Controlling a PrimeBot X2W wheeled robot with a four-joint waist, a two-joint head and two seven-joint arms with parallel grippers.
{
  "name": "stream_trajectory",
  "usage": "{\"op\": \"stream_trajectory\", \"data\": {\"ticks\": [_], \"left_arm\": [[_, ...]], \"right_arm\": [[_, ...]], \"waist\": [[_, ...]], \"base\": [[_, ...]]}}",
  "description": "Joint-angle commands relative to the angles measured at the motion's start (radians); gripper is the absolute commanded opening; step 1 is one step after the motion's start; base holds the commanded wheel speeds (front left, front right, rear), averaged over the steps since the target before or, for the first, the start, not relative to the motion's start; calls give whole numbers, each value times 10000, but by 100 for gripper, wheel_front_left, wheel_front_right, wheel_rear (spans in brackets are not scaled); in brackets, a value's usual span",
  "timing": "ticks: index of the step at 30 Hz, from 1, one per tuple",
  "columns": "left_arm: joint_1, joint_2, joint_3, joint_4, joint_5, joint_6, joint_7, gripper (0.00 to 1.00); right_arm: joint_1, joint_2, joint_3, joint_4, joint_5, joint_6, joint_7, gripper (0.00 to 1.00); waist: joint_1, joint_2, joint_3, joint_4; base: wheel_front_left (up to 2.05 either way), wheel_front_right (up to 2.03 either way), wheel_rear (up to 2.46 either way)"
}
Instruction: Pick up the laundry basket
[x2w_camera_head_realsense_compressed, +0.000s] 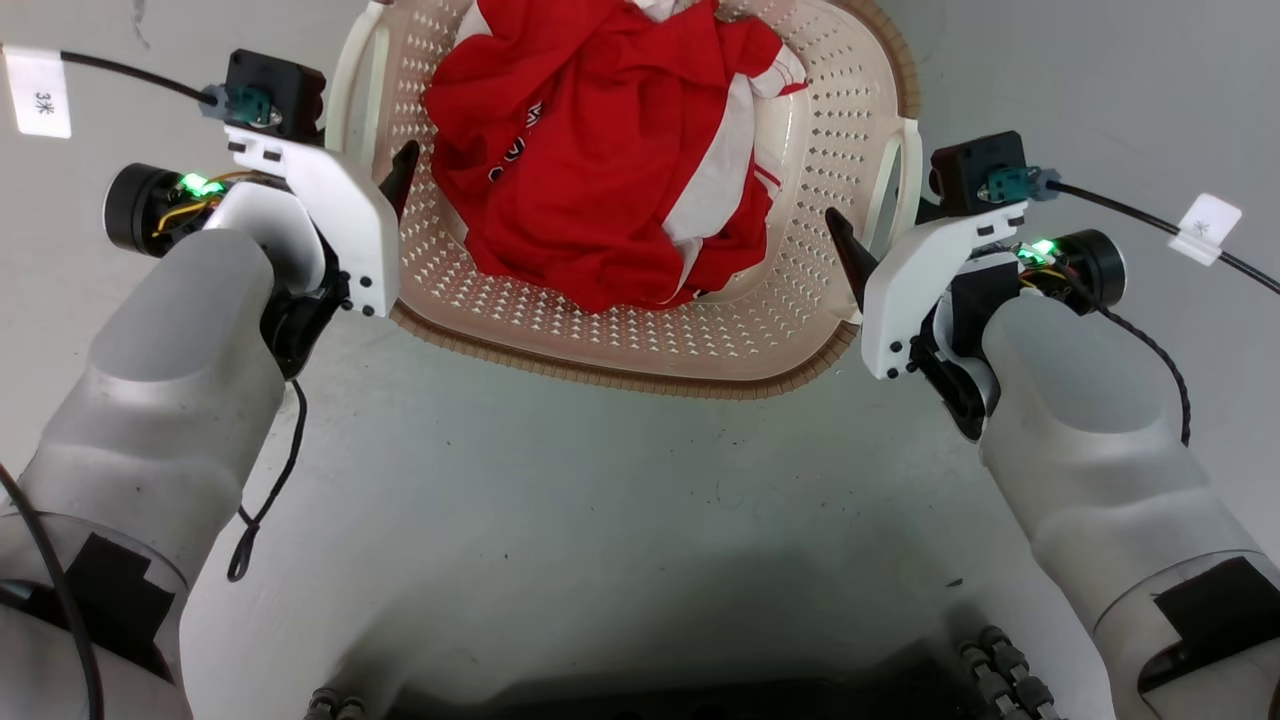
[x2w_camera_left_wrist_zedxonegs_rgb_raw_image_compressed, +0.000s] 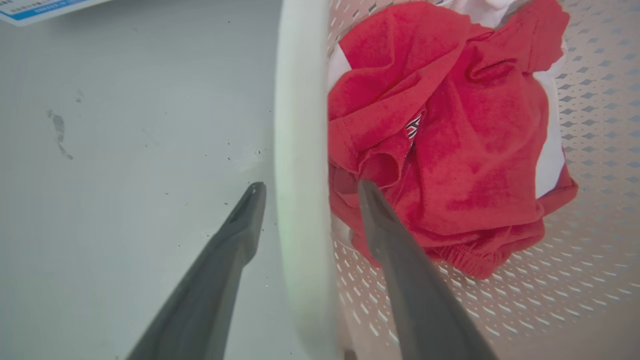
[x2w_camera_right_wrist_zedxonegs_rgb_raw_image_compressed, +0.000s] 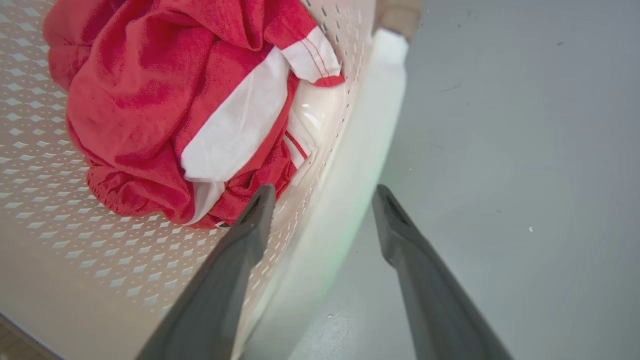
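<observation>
Where we look down from the head, far left: a white paper tag (x2w_camera_head_realsense_compressed: 38, 92) fixed to a black cable (x2w_camera_head_realsense_compressed: 130, 72), over the grey floor (x2w_camera_head_realsense_compressed: 600, 500).
Left forearm (x2w_camera_head_realsense_compressed: 170, 340): pale, stretched forward, green light lit at the wrist.
Left gripper (x2w_camera_left_wrist_zedxonegs_rgb_raw_image_compressed: 311, 186): at the left side of the laundry basket (x2w_camera_head_realsense_compressed: 620, 372), astride the left handle (x2w_camera_left_wrist_zedxonegs_rgb_raw_image_compressed: 300, 150).
Left jaws: spread. One dark finger (x2w_camera_left_wrist_zedxonegs_rgb_raw_image_compressed: 235, 240) hangs outside over the floor, and the other is inside the basket beside the cloth. We see a gap on each side of the white loop, so nothing is pinched.
Basket position: top centre of the head view, between the two grippers and on the floor. Neither gripper holds it, so it rests there.
Basket build: cream perforated walls and a brown woven-look rim.
Contents: a crumpled red garment (x2w_camera_head_realsense_compressed: 590, 150) with white panels, heaped in the middle.
Right handle (x2w_camera_right_wrist_zedxonegs_rgb_raw_image_compressed: 360, 165): a white loop, blurred in the wrist view.
Right gripper (x2w_camera_right_wrist_zedxonegs_rgb_raw_image_compressed: 324, 190): astride that loop.
Right jaws: spread. The inner finger (x2w_camera_right_wrist_zedxonegs_rgb_raw_image_compressed: 235, 260) lies over the perforated wall just beside the garment, and the outer one is over the floor. The outer tip sits close to the loop's edge, and we cannot tell if it touches.
Far right: a second white tag (x2w_camera_head_realsense_compressed: 1208, 228) on the right arm's cable.
</observation>
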Motion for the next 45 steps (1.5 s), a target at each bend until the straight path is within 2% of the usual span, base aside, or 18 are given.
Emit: {"op": "stream_trajectory", "data": {"ticks": [1, 2, 3, 10, 17, 30, 31, 45], "left_arm": [[-156, 55, -87, 6, -94, 8, 0, 33], [-184, 47, -200, 11, -280, 8, 144, 0], [-187, 45, -340, -10, -431, 8, 286, 0], [-64, 53, -1185, -215, -1421, 6, 642, 0], [431, -272, -1812, -121, -2395, -7, 760, 0], [1555, -1179, -2546, 267, -3975, -57, 1560, 0], [1811, -1245, -2678, 328, -4302, -59, 1954, 0], [2140, -1166, -3015, 579, -5387, -59, 3893, 0]], "right_arm": [[-138, -1, 60, 64, 184, -7, 126, 84], [-140, 2, 224, 58, 318, -5, 292, 21], [-182, 2, 380, 75, 412, -7, 451, 0], [-281, -4, 1110, 223, 864, 24, 661, 0], [-23, 37, 1801, 373, 1316, 49, 978, 0], [905, 133, 2668, 742, 2168, 57, 2012, 0], [1117, 145, 2877, 670, 2439, 58, 2408, 0], [1596, -51, 3676, 208, 3852, 59, 4108, 0]], "waist": [[-2, 0, 27, -3], [-2, 0, 44, 7], [-2, 0, 56, 3], [-2, 0, -153, 5], [-2, 0, -928, 76], [-2, 0, -3414, 466], [-2, 0, -4026, 506], [-2, 0, -6290, 571]], "base": [[0, 0, 0], [0, 0, 0], [0, 0, 0], [0, 0, 0], [0, 0, 0], [0, 0, 0], [0, 0, 0], [0, 0, 0]]}}
